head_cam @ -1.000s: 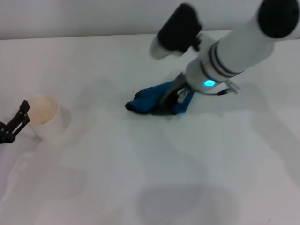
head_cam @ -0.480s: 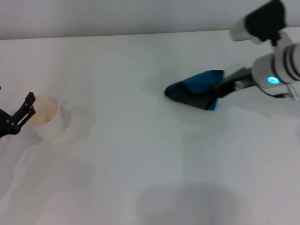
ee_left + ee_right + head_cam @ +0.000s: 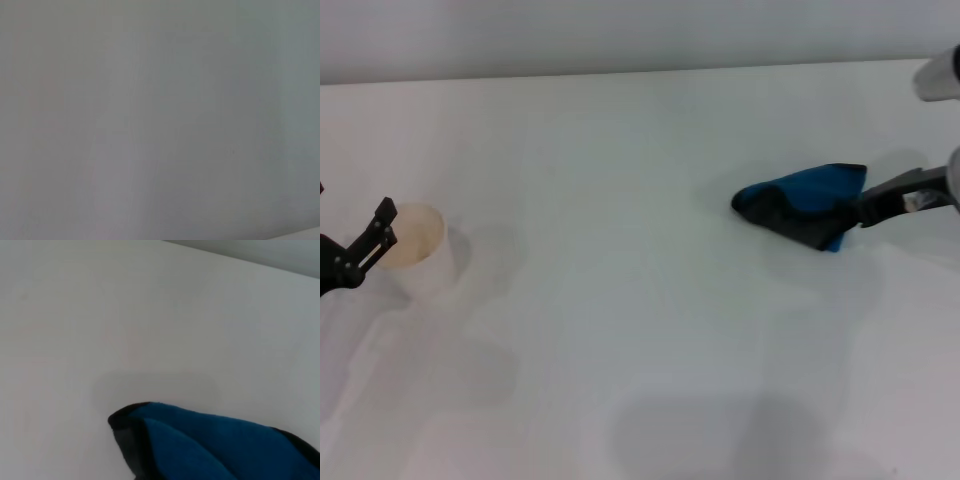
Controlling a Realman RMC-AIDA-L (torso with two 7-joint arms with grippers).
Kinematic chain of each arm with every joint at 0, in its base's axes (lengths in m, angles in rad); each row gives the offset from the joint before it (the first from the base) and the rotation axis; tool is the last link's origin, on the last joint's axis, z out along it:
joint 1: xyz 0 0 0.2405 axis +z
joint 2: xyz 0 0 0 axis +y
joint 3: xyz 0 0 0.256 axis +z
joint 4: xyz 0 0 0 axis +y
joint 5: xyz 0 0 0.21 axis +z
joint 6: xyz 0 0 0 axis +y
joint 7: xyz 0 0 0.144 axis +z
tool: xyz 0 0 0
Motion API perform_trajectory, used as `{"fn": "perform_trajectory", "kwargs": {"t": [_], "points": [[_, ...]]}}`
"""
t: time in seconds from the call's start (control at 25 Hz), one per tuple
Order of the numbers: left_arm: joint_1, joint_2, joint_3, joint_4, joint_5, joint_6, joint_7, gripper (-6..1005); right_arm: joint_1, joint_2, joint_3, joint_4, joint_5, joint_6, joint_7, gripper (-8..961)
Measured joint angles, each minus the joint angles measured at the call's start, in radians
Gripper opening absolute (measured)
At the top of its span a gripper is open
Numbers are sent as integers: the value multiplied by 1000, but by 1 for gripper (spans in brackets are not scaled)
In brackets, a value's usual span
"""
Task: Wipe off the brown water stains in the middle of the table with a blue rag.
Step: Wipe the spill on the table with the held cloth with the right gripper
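table (image 3: 620, 330): plain white, far edge meets pale wall
blue rag (image 3: 810, 205): bunched, right side
right gripper (image 3: 880, 205): clamped onto rag
left gripper (image 3: 365, 250): spread apart, holding nothing, beside paper cup (image 3: 415, 250), far left

Leftward of the right gripper (image 3: 880, 205) lies only its bunched blue rag (image 3: 807, 204), then bare table (image 3: 620, 300). Just beyond the left gripper (image 3: 365, 250) stands a paper cup (image 3: 415, 250) (its one obstacle).
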Motion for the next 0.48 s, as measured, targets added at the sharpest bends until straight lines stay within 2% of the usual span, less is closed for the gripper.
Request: {"fn": "perform_trajectory", "kwargs": {"t": [0.24,0.48], "points": [[4,0,1,0,0,-1,0,888,-32,-10,80,-15,2,18,-29,23],[2,1,2,0,0,0,1,888,-34,1,174,-23,13,72,-103,23]]}}
